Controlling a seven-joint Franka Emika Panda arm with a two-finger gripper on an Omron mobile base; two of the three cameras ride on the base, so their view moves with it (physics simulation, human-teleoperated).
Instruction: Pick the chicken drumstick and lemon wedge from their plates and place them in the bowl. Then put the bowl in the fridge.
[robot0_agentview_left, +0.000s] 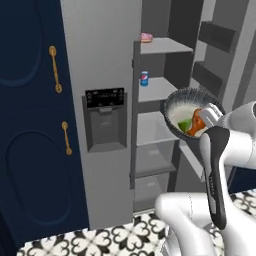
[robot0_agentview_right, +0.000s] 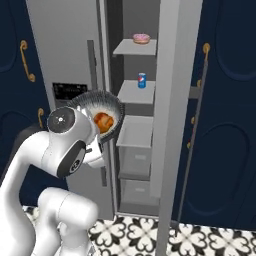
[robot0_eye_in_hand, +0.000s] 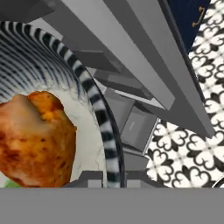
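My gripper (robot0_agentview_left: 210, 118) is shut on the rim of the bowl (robot0_agentview_left: 192, 93), which it holds up, tilted, in front of the open fridge (robot0_agentview_left: 102, 60). The bowl is dark grey and ribbed outside, pale inside. In it lie the orange-brown chicken drumstick (robot0_agentview_left: 198, 123) and the green-yellow lemon wedge (robot0_agentview_left: 185, 125). From the right base view the bowl (robot0_agentview_right: 101, 99) shows behind my arm with the drumstick (robot0_agentview_right: 103, 121) inside. The hand view has the drumstick (robot0_eye_in_hand: 37, 140) close up against the striped rim of the bowl (robot0_eye_in_hand: 99, 107), with a green sliver of the wedge (robot0_eye_in_hand: 8, 183). The plates are out of view.
The fridge's grey shelves (robot0_agentview_left: 156, 90) hold a pink donut (robot0_agentview_left: 146, 37) and a blue can (robot0_agentview_left: 144, 78); lower shelves (robot0_agentview_right: 135, 132) and drawers are bare. The open door with bins (robot0_agentview_left: 215, 37) stands right. Navy cabinets (robot0_agentview_left: 30, 150) with brass handles flank the fridge. The floor (robot0_agentview_right: 150, 232) is patterned tile.
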